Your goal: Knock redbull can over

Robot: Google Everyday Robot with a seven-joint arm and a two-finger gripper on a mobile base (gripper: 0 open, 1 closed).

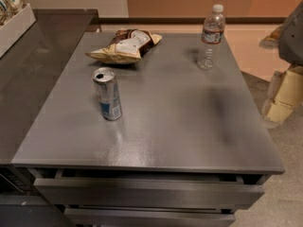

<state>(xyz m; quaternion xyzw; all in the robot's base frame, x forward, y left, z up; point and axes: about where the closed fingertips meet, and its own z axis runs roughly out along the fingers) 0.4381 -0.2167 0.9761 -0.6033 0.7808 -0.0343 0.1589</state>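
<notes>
The redbull can (107,93) stands upright on the left part of the grey tabletop (170,122). It is slim and silver with blue patches, and its pull-tab top faces up. My gripper (282,96) shows as pale cream blocks under a grey arm part at the right edge of the view. It is beyond the table's right side, far to the right of the can and touching nothing on the table.
A clear water bottle (211,38) with a white cap stands at the far right of the table. A crumpled chip bag (127,46) lies at the far left, behind the can. A dark counter (33,65) adjoins on the left. Drawers (147,193) are under the front edge.
</notes>
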